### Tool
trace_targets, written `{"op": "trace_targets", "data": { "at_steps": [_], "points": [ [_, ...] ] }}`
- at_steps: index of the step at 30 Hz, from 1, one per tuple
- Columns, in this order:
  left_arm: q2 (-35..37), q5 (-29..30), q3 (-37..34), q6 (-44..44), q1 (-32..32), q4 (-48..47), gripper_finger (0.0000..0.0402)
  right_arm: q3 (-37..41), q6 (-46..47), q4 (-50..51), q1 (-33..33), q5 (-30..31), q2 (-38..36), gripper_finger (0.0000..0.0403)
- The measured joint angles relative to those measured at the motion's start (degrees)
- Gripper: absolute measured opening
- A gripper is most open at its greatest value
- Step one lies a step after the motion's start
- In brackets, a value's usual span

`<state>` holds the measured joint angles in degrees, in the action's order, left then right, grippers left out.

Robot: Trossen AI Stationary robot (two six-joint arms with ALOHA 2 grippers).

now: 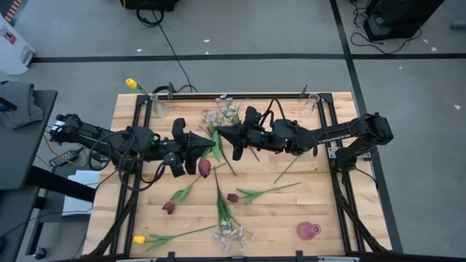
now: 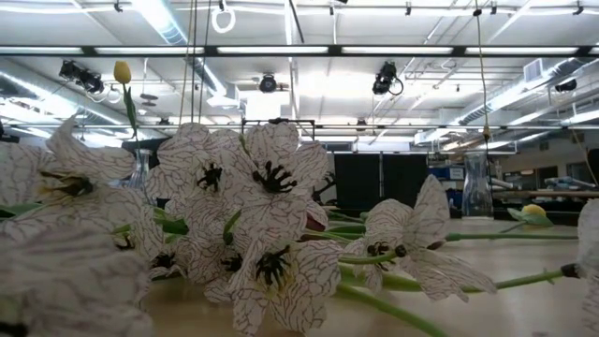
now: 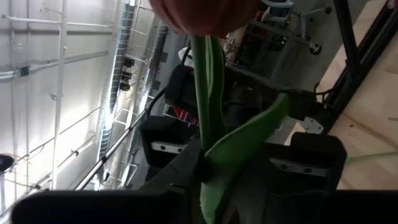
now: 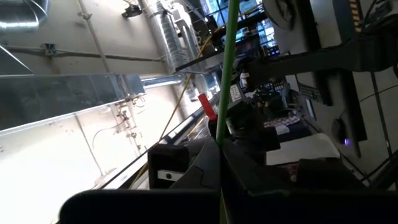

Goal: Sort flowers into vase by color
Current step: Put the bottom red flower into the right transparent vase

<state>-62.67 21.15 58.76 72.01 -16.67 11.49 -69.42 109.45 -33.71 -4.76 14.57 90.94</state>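
Red tulip [image 1: 204, 168]: light, floppy, mid-table; grip its stiff green stem.
Left pincer [image 1: 208, 145]: you pinch that stem near the leaf.
Right pincer [image 1: 223, 132]: pressed together on same stem.

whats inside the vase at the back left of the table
One yellow tulip stands in the back left vase, its stem running down inside. Nothing else shows in it; the stem's lower end and the vase bottom cannot be made out.
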Motion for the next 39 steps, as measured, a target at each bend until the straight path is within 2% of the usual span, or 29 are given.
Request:
{"op": "trace_targets", "data": {
  "at_steps": [7,11,15,19,25,29,34,37,39],
  "points": [
    [0.0,0.7,0.0,0.0,0.0,2.5,0.0024,0.0,-0.4,-0.2,-0.4,0.5,0.0,0.001],
    [0.0,1.1,0.0,-0.2,0.0,2.8,0.0008,-0.1,-2.9,-0.3,-0.4,1.6,0.0,0.0031],
    [0.0,2.5,0.0,-0.6,0.0,3.2,0.0011,-0.1,-4.8,-0.1,0.2,2.2,0.0,0.008],
    [0.0,5.6,0.0,-2.2,0.0,5.4,0.0011,-0.1,-6.5,0.0,1.7,1.0,-0.1,0.0145],
    [0.1,13.3,1.6,-6.6,0.0,8.4,0.0011,-0.1,-13.7,2.5,8.1,-11.4,-1.4,0.0239],
    [0.2,17.8,5.4,-13.1,0.0,8.5,0.0011,-0.1,-22.1,11.6,12.9,-19.3,-3.8,0.0278],
    [0.3,22.7,11.6,-24.6,0.1,6.8,0.001,0.0,-41.2,29.2,17.2,-27.2,-9.9,0.0289],
    [0.9,22.8,15.9,-33.1,0.2,2.2,0.001,0.0,-53.3,41.2,19.0,-29.9,-14.6,0.0285],
    [1.3,20.6,19.3,-40.3,1.0,-3.8,0.001,0.0,-59.1,47.6,19.8,-31.3,-18.4,0.0283]
  ]
}}
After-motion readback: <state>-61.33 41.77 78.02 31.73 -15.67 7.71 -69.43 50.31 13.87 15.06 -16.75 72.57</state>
